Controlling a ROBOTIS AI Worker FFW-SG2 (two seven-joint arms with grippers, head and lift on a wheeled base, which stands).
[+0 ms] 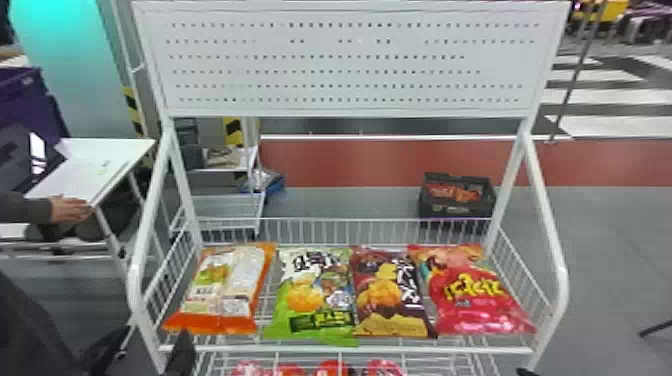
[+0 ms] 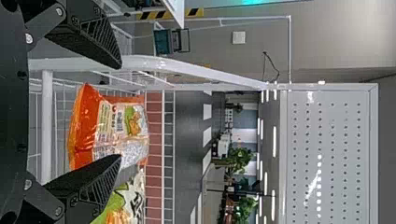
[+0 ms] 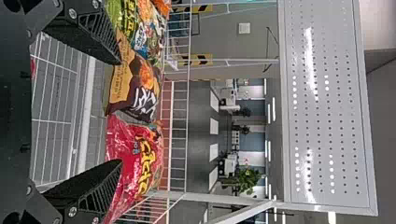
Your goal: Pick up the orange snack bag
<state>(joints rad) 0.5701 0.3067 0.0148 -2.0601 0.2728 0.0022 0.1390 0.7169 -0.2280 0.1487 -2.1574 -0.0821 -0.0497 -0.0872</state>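
The orange snack bag (image 1: 220,290) lies at the left end of the white wire shelf, its printed back facing up. At the shelf's front left corner is my left gripper (image 1: 154,340), open and apart from the bag. In the left wrist view, the orange bag (image 2: 109,128) is beyond the spread fingers of the left gripper (image 2: 120,112), with nothing held. A dark tip of my right gripper (image 1: 525,371) pokes in at the bottom right of the head view. The right wrist view has the right gripper (image 3: 121,112) open and empty, facing the red bag (image 3: 135,154).
Right of the orange bag lie a green bag (image 1: 315,295), a brown bag (image 1: 390,295) and a red bag. The rack's white front rail (image 1: 345,349) and side posts frame the shelf. Red-topped packages (image 1: 330,369) sit below. A person's hand rests on a table at the left.
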